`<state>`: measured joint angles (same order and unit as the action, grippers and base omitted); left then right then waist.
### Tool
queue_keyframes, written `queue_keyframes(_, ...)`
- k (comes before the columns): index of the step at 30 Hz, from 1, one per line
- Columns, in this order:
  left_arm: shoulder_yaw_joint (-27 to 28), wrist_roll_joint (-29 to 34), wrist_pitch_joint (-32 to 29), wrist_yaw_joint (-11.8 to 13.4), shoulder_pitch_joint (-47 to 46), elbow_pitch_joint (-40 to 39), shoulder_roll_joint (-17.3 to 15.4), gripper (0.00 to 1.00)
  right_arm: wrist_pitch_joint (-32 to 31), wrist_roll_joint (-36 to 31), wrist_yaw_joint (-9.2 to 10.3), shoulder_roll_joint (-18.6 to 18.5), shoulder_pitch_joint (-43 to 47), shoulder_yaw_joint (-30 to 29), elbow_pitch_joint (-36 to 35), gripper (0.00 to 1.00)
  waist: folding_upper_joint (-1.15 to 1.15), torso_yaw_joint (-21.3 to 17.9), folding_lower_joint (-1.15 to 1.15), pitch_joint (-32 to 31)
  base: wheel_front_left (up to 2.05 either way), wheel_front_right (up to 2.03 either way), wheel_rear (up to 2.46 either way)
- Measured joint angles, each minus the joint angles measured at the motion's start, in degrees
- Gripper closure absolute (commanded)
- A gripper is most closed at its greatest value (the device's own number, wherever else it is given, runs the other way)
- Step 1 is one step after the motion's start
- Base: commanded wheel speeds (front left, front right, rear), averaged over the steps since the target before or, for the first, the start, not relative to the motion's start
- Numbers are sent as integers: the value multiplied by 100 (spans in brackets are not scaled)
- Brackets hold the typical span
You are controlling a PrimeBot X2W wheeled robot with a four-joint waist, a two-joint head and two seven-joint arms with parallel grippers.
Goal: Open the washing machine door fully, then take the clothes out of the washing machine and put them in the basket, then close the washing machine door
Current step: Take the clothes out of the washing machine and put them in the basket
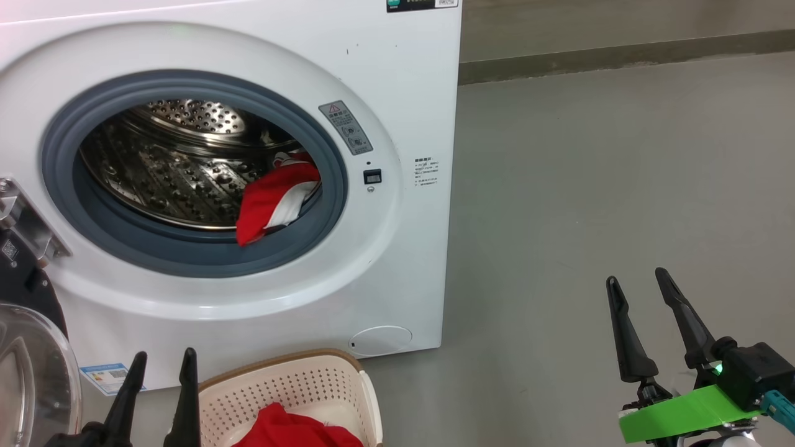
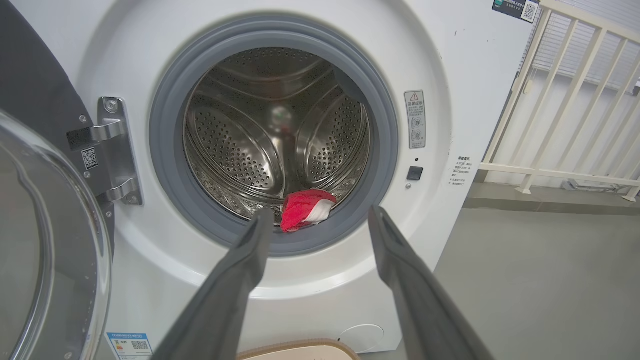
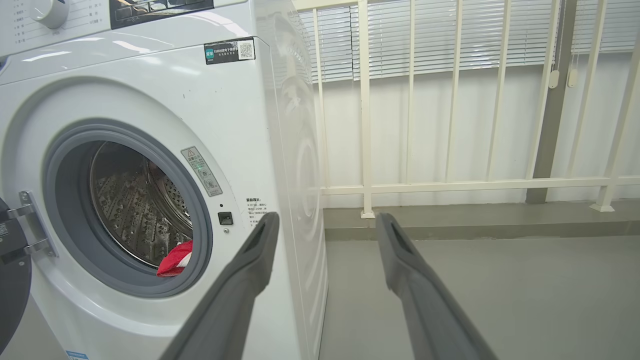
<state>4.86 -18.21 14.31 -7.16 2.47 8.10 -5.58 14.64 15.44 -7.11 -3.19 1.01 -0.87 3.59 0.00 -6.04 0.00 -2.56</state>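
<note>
Nearest to us are our two hands. The left hand [image 1: 165,354] stands at the lower left with its two dark fingers spread wide; it holds nothing and touches nothing. The right hand [image 1: 636,276] is at the lower right above the bare grey floor [image 1: 590,186]. It is also wide open and empty, well apart from the machine. Just beside the left hand we see the basket [image 1: 298,388], which stands in front of the washing machine [image 1: 397,81]. Red clothes [image 1: 298,429] lie inside it. The door [image 1: 31,372] stands open at the left on its hinge. In the steel drum [image 1: 174,167] a red and white piece [image 1: 273,195] rests at the lower right and hangs over the grey rubber ring [image 1: 186,254].
</note>
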Motion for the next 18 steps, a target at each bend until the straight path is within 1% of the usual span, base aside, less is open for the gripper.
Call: queue_keyframes(18,-104,7,-4,99,1,-142,-63,0,0,0,0,22,5,-5,0,0,0,7,0,50,0,0,0)
